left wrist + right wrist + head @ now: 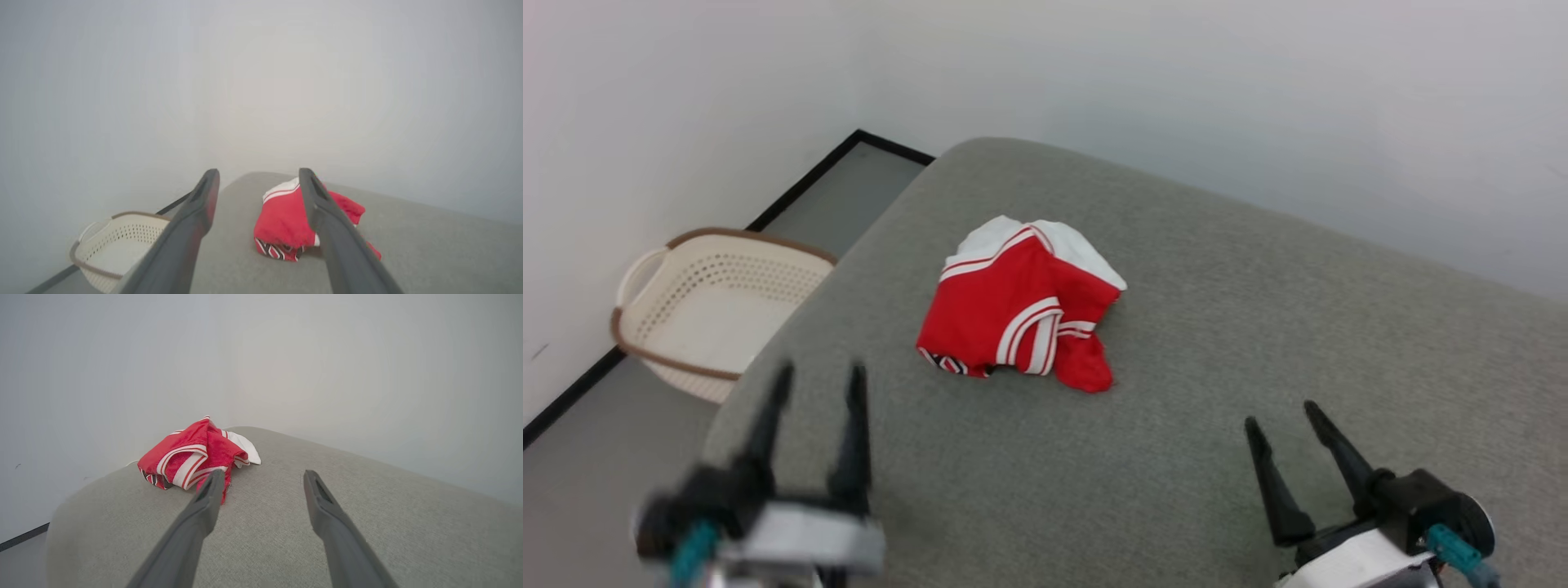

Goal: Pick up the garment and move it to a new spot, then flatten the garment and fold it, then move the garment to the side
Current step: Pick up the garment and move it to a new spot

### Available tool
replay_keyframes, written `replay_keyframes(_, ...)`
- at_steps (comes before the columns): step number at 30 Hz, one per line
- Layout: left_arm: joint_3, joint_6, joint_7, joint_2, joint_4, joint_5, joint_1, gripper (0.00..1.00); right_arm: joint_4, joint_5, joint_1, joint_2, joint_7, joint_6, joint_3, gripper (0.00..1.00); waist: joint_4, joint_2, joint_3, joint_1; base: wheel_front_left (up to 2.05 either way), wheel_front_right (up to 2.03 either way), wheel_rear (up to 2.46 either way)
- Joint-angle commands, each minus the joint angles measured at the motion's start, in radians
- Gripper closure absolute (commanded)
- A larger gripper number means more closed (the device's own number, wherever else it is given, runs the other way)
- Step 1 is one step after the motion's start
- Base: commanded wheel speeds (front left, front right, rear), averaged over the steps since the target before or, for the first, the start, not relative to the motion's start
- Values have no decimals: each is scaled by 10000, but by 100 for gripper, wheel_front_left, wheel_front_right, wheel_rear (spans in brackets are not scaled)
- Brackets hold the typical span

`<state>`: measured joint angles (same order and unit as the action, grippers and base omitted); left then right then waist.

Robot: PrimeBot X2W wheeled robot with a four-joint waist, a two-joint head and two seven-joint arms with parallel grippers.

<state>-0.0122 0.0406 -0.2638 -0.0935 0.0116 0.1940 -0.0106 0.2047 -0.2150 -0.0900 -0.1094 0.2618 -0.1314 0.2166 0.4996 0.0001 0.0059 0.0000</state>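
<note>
The garment (1021, 306) is a red shirt with white sleeves and striped trim, lying crumpled in a heap on the grey padded surface (1258, 327). My left gripper (821, 380) hangs open at the lower left, short of the heap, nothing between its fingers. My right gripper (1282, 412) stands open at the lower right, also apart from the cloth. In the left wrist view the garment (282, 220) lies beyond my open left gripper (259, 175). Seen from the right wrist, the garment (192, 457) sits ahead and left of the open right gripper (265, 477).
A cream perforated laundry basket (715, 306) with a brown rim stands on the floor left of the surface, also seen as the basket (114, 245) from the left wrist. White walls close in behind. The surface's rounded left edge drops to the grey floor (588, 457).
</note>
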Motion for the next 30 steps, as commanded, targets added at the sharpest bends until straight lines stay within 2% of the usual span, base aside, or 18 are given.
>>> replay_keyframes(1,102,183,-14,-207,111,148,-719,0,-209,202,85,72,-16,14,52,0,-546,-1,139,0,0,0,0)
replay_keyframes(6,704,636,155,-823,1308,1348,-3329,0,-667,636,-95,155,-189,14,9,0,-1818,-1,963,0,0,0,0)
replay_keyframes(11,984,840,302,-2072,3307,2126,-5669,0,-773,744,-639,320,-188,15,403,0,-3129,-1,1825,0,0,0,0)
replay_keyframes(15,644,912,565,-3120,5070,2241,-7051,0,-704,695,-1200,458,-101,14,825,0,-3952,-1,2397,0,0,0,0)
replay_keyframes(19,-258,904,1352,-3929,6781,2833,-7934,0,-557,622,-1613,552,-25,14,1239,0,-4492,-1,2702,0,0,0,0)
replay_keyframes(22,-1144,898,2680,-4309,7700,3754,-8270,0,-434,582,-1804,580,10,14,1422,0,-4723,-1,2781,0,0,0,0)
replay_keyframes(27,-2620,902,4929,-4928,7890,5738,-8234,0,-363,444,-1987,599,31,14,1596,0,-4950,-1,2864,0,0,0,0)
replay_keyframes(28,-2620,902,4929,-4928,7890,5738,-8234,0,-363,444,-1987,599,31,14,1596,0,-4950,-1,2864,0,0,0,0)
replay_keyframes(30,-3129,902,5729,-5134,7739,6469,-8081,0,-390,390,-2035,599,31,14,1639,0,-4994,-1,2910,0,0,0,0)
